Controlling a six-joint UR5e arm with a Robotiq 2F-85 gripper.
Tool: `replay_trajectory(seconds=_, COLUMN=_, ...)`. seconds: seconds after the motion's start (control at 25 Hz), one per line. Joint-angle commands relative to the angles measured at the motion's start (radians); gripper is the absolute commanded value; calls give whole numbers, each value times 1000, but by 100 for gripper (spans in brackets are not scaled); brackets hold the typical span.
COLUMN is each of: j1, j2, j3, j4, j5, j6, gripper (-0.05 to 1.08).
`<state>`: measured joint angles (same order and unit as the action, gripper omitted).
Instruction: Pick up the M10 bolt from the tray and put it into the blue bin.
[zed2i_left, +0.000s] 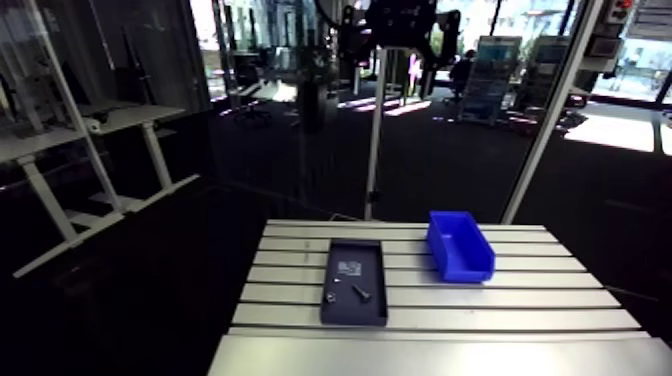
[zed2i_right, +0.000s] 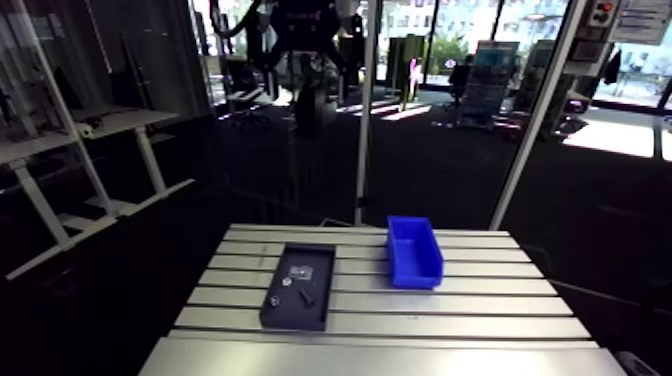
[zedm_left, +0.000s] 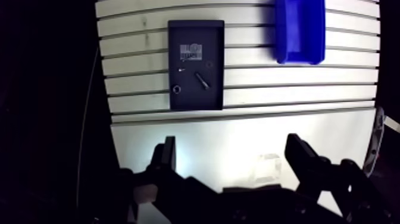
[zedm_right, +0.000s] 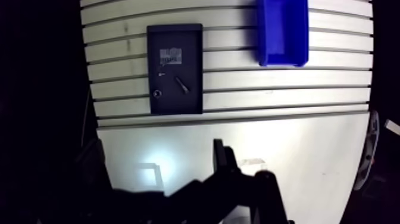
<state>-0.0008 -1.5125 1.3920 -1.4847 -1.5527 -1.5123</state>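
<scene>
The hand (zedm_left: 232, 143) hangs high over the bare near part of the desk (zedm_left: 268, 89), its two fingers spread wide with nothing between them, so it is released and empty. The M10 bolt (zedm_left: 202, 80) lies in the dark tray (zedm_left: 214, 98), roughly in the tray's middle, not yet touched. From the hand, the tray sits well ahead and a little off centre, more in line with one finger than the other. The blue bin (zedm_left: 299, 30) stands farther ahead beyond the other finger, near the tray but apart from it.

The bolt lies flat, its long axis slanted across the tray, square neither to the tray's sides nor to the line joining the fingers. I judge the approach will need a reach forward, a descent, and a turn of the wrist so that the fingers close across the shank. A small ring-like part (zedm_left: 177, 89) and a tiny fastener (zedm_left: 183, 72) lie just beside it, and a pale label (zedm_left: 191, 50) sits farther up the tray, so the descent wants care
</scene>
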Motion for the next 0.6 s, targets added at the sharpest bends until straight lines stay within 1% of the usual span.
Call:
replay_trajectory(seconds=0.04, j1=1, j2=4, j3=-2, j4=-1, j5=-3, j6=-15, gripper=1)
replay_trajectory(seconds=0.24, j1=-1, j2=15, j3=-2, j4=-2, j5=-11, j6=-22, gripper=1)
replay_trajectory(seconds=0.28, j1=-1, j2=15, j3=0, j4=-4, j5=-14, j6=-41, gripper=1)
replay_trajectory(seconds=0.52, j1=1, j2=22, j3=18, j4=-12, j5=-13, j6=-159, gripper=1)
replay_trajectory(seconds=0.6, j1=-1, j2=22, j3=55, j4=-55, j5=-11, j6=-237, gripper=1)
